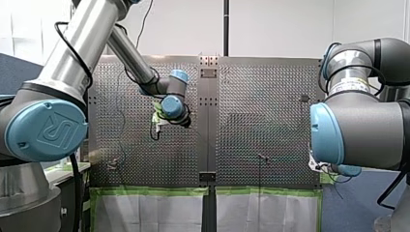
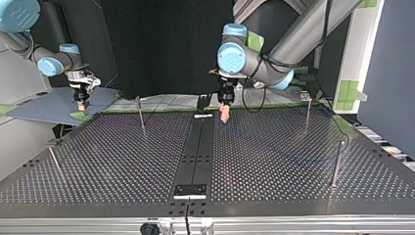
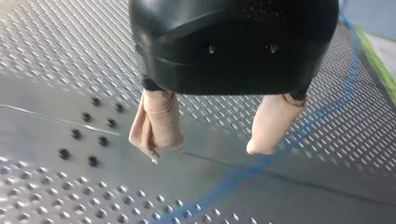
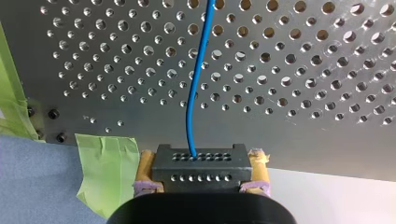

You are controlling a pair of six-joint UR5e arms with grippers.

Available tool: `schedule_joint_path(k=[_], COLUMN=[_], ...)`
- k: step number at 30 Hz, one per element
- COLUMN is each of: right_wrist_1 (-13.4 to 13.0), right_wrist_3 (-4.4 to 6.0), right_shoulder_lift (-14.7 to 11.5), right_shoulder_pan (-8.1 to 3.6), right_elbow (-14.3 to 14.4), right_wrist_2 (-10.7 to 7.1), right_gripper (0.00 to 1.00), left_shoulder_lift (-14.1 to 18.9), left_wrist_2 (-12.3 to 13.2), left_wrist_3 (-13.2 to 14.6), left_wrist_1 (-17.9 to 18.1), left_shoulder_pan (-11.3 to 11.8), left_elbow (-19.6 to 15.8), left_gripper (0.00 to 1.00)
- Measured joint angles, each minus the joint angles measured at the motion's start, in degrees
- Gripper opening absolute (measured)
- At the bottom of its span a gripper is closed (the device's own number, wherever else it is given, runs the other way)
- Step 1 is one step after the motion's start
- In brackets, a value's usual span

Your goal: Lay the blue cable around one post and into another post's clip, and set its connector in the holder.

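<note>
In the right wrist view my right gripper [image 4: 201, 173] is shut on a black connector block [image 4: 201, 161] with rows of small holes. The blue cable [image 4: 196, 84] leaves the block's top and runs away over the perforated plate. In the top view this gripper [image 2: 81, 105] hangs off the plate's far left corner. My left gripper [image 3: 204, 153] stands open with beige pads and nothing between them. It hovers just above the centre strip, where the blue cable [image 3: 243, 171] passes under its fingers. In the top view it [image 2: 224, 116] is at the plate's far middle.
Thin upright posts stand on the plate at the far left [image 2: 141, 116], far right [image 2: 307, 113], near right [image 2: 336, 164] and near left [image 2: 55, 164]. A black plate [image 2: 191, 190] sits on the centre strip at the near edge. Green tape [image 4: 105, 168] marks the plate's border.
</note>
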Motion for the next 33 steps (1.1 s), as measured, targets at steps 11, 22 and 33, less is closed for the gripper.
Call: schedule_joint_path(k=[11, 22, 33], right_wrist_1=[0.2, 0.0, -0.1], right_wrist_3=[-0.13, 0.08, 0.25], right_shoulder_lift=[0.0, 0.0, 0.0], right_shoulder_pan=[0.26, 0.41, 0.42], right_elbow=[0.0, 0.0, 0.0], right_wrist_2=[0.00, -0.04, -0.17], right_gripper=[0.00, 0.00, 0.00], left_shoulder_lift=[5.0, 10.3, 16.5], left_wrist_2=[2.5, -2.5, -8.8], left_wrist_3=[-5.0, -7.0, -5.5], left_wrist_1=[2.8, -2.1, -3.9], left_shoulder_pan=[0.3, 0.2, 1.4], left_elbow=[-5.0, -10.0, -8.3], left_gripper=[1.00, 1.00, 1.00])
